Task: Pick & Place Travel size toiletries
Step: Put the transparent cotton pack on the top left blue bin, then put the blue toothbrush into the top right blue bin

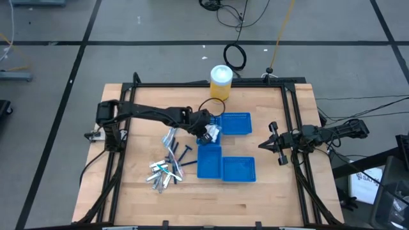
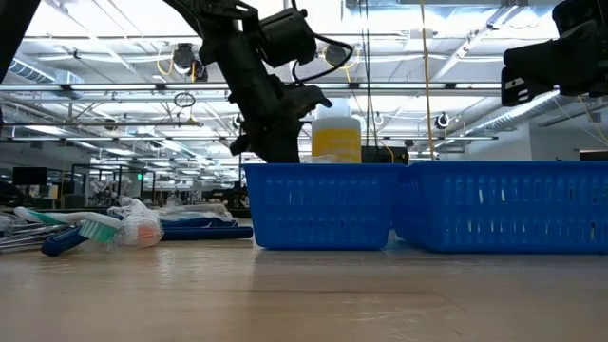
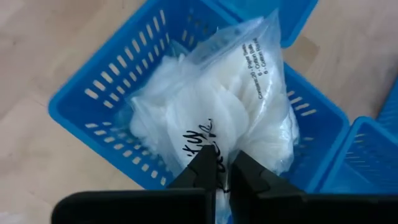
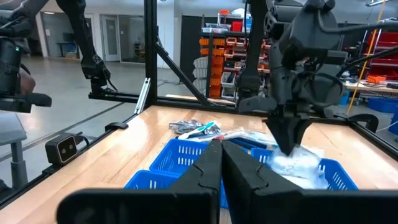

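1. Table (image 1: pixel 255 198): light wood w/ black frame rails; everything below is placed rel. to the blue tray under my left gripper
2. That tray (image 1: pixel 209 161) sits mid-table, one of four blue mesh trays; a second (image 1: pixel 238 169) touches its side toward my right arm, a third (image 1: pixel 234 124) lies just beside it away from the yellow canister
3. Yellow canister (image 1: pixel 220 82) w/ white lid: upright at the table's far edge, well beyond the tray
4. My left arm reaches in across the table; left gripper (image 3: pixel 222 167) hangs right over the tray, fingers pinched tight on the top edge of a clear bag
5. Clear bag of white cotton pads (image 3: pixel 211 112): printed label + black marker scrawl, its bottom down inside the tray, its top held in my left fingers
6. My right gripper (image 4: pixel 221 155) waits well off to the side past the second tray, fingers closed, nothing in them
7. Rest of the toiletries (image 1: pixel 167 167): loose pile on the wood on the tray's other side, near it – silvery tubes, dark blue sticks, toothbrushes
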{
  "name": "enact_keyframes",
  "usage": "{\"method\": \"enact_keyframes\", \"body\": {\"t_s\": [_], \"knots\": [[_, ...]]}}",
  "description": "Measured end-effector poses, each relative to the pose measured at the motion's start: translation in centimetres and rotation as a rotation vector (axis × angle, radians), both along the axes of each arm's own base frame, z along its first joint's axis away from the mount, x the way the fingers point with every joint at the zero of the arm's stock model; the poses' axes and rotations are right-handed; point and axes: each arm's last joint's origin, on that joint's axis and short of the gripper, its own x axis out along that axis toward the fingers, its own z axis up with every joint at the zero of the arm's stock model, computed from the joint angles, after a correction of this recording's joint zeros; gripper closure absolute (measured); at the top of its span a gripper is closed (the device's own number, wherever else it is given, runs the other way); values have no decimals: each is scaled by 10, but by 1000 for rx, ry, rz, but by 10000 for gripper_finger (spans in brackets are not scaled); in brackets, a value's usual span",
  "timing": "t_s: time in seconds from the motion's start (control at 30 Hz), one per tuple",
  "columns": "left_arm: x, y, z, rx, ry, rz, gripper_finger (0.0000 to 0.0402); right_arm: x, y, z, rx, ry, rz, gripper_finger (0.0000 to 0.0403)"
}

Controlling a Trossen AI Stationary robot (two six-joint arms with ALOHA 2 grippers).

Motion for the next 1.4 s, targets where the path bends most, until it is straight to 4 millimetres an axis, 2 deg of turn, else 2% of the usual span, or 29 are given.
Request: {"method": "enact_keyframes", "body": {"t_s": [0.23,0.33,0.43,0.6,0.77,0.93,1.1,1.27,1.4], "knots": [[0,0,-3,-6,11,8,381,0,0,0,0,0,0,399],[-1,0,-4,-16,21,24,364,0,0,0,0,0,0,399],[-1,0,-4,-19,21,28,325,0,0,0,0,0,0,399],[-3,1,0,-20,24,3,235,0,0,0,0,0,0,399],[-6,3,35,-24,-54,-12,157,0,0,0,0,-1,0,399],[-26,5,70,63,-106,23,109,0,0,0,0,0,0,399],[-64,-1,97,207,9,205,88,0,0,0,0,0,0,399],[-96,-12,97,250,195,414,87,0,0,0,0,-1,0,399],[-106,-14,75,265,280,499,95,0,0,0,0,-1,0,399]]}}
